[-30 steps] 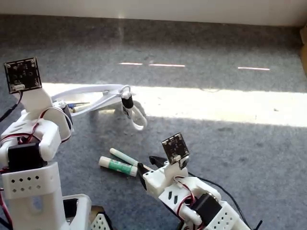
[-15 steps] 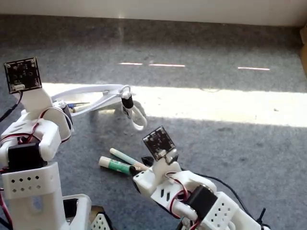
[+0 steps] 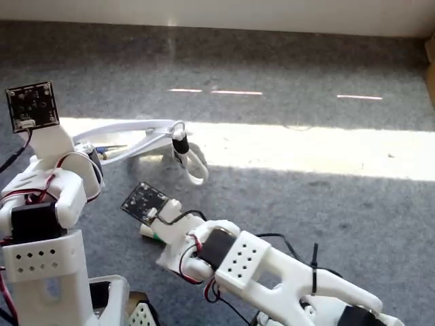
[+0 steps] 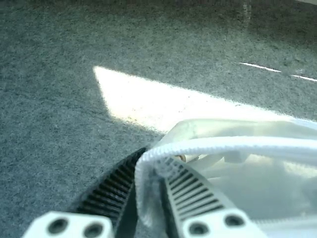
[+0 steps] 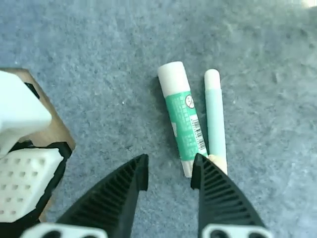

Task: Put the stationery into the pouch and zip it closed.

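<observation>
Since the right gripper (image 5: pixel 169 166) hangs right over the stationery, that's the arm for this pick imo. Its jaws are partly open with nothing in them. The glue stick (image 5: pixel 184 119) lies just ahead of the tips. Its long axis runs straight away from the jaws and its near end sits at the gap, so closing would squeeze across its width. The pen (image 5: pixel 214 116) lies parallel just beside it, ahead of one finger, and might get caught too. Farther off, the left gripper (image 4: pixel 151 191) is pinched on the rim of the pouch (image 3: pixel 136 125), well apart from both sticks.

barcode (image 5: pixel 198 140) on the glue stick (image 5: pixel 182 116), print too small to read
</observation>
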You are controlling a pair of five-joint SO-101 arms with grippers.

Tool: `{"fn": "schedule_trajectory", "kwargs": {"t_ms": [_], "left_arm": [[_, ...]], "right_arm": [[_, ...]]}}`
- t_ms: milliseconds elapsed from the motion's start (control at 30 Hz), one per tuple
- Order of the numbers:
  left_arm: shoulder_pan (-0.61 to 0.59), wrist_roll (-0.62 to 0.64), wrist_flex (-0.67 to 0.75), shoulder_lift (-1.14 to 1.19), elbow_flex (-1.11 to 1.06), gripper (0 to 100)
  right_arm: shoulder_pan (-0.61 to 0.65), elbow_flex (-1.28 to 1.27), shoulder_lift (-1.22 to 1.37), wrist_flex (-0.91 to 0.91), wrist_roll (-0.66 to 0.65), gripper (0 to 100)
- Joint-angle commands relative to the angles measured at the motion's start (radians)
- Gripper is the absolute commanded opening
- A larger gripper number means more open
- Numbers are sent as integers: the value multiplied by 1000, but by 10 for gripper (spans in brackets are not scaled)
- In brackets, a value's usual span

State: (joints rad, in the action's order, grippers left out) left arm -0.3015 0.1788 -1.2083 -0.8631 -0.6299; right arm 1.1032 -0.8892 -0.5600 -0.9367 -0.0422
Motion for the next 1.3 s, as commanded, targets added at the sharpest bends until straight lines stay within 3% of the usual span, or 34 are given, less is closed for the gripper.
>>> {"fn": "schedule_trajectory", "kwargs": {"t_ms": [0,167,467,900,1067,1133,1267], "left_arm": [[-16,5,11,13,-16,7],[-39,5,11,13,-16,7],[-47,5,11,13,-16,7],[-44,5,11,13,-16,7],[-44,5,11,13,-16,7],[-44,5,11,13,-16,7],[-45,5,11,13,-16,7]], "right_arm": [[24,79,77,30,-31,142],[10,77,185,176,-35,142],[-19,81,295,248,-37,142],[-81,85,441,242,-124,137],[-77,82,437,242,-126,5],[-77,79,412,237,-121,11],[-90,84,286,82,-121,11]]}}
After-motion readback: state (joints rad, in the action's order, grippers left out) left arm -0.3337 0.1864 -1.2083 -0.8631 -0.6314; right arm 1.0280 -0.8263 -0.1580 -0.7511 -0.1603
